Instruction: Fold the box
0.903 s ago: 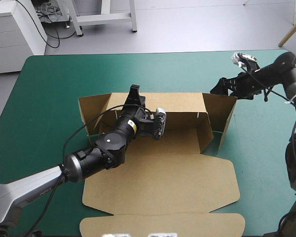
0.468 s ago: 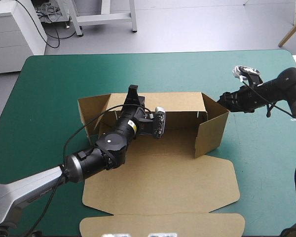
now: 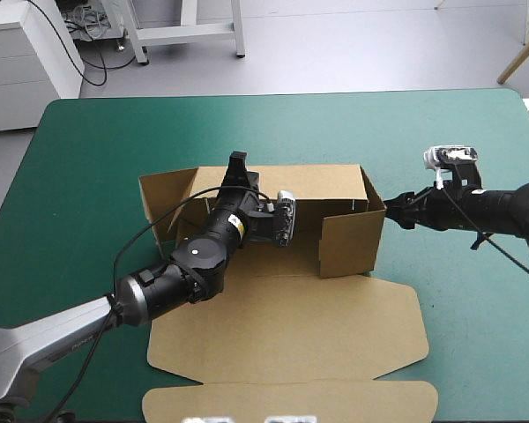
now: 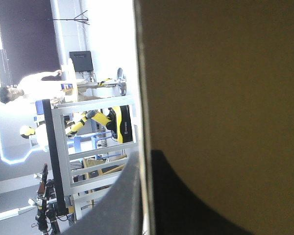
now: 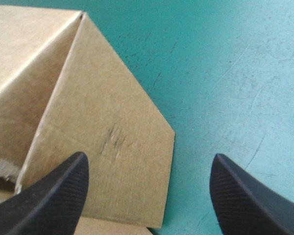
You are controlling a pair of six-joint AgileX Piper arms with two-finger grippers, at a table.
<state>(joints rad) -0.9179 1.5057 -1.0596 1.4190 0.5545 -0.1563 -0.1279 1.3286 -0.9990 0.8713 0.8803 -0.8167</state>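
- Lying mid-surface: box [image 3: 282, 330], brown board, long axis running left to right; its near panels rest flat toward the robot.
- Rear wall [image 3: 322, 183]: raised upright along the box's far side.
- Left gripper [image 3: 239, 164]: jaws clamped over the rear wall's top edge, left of its middle. The wrist view shows the board sheet between the two black fingers.
- Right flap [image 3: 348, 240]: upright, joined to the rear wall's right corner, angled inward across the box's right end.
- Right gripper [image 3: 397, 213]: jaws spread apart, holding nothing, just beside the right flap's outer face. Whether they touch it cannot be told.
- Key relation: the right flap lies straight ahead of the right jaws, toward the left arm, and the right gripper is the nearer one. Judged: a push leftward would square the flap to the rear wall.
- Left flap [image 3: 163, 207]: standing, splayed outward, not yet turned in.
- Obstructions: nothing on the teal-green surface [image 3: 97, 150] between the right jaws and the right flap. The left arm crosses the box's left half, apart from that flap.
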